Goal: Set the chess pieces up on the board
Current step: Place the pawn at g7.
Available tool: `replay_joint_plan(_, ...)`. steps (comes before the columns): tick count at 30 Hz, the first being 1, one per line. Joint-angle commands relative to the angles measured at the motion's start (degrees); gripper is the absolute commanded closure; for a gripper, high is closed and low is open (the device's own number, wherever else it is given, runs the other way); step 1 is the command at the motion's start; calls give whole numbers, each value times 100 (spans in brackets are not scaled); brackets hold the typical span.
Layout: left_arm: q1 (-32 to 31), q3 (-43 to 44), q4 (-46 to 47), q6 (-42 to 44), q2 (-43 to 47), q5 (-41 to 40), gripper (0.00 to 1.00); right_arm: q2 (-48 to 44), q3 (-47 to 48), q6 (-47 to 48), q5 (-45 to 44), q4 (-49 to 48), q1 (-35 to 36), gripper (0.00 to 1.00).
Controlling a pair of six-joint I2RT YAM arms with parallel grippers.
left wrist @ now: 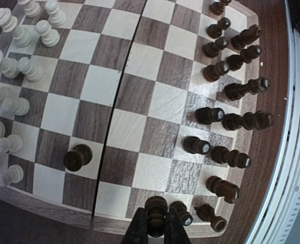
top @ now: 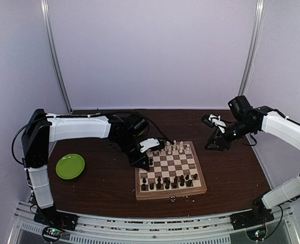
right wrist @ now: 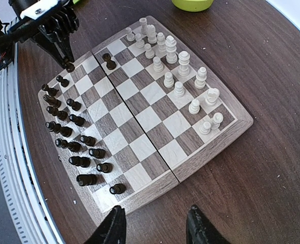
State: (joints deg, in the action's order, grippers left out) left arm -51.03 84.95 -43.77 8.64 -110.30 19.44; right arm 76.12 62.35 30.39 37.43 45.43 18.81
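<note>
Left pincer [left wrist: 155,222] around dark piece [left wrist: 155,205] — at board [left wrist: 165,101] rim

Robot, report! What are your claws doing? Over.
Left claw shut on dark piece at board edge. Right claw open, empty. Stray dark pawn by the fold.

I see a lime-green plate [top: 70,166] lying on the dark brown table [top: 231,168], left side, with a metal rail [top: 155,223] along the near edge.

1. I see the board [right wrist: 149,118]: light & dark brown checks, pale wood rim.
2. The chess pieces [right wrist: 183,63]: some cream-white, others dark brown-black.
3. Plate [top: 70,166]: plain lime green.
4. Table [right wrist: 272,66]: dark brown w/ wood grain.
5. Walls [top: 155,51]: pale lilac.
</note>
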Motion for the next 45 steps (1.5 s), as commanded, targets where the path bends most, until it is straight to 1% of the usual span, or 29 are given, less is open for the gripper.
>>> replay_joint_plan(1,-136,24,161,157,-104,574,99,39,49,70,-30,58,-26,59)
replay_joint_plan(6,-196,250,-93,280,-330,596,99,52,49,77,-38,69,-25,59)
replay_joint_plan(21,-328,536,-230,413,-686,630,99,122,67,140,-11,130,-24,60)
replay_joint_plan(37,-416,635,-475,564,-858,428,99,131,72,124,-61,126,-20,60)
replay_joint_plan(42,-426,655,-475,544,-888,343,98,146,70,108,-60,133,-18,59)
replay_joint_plan(45,-426,670,-477,520,-889,263,95,132,71,100,-60,132,-20,59)
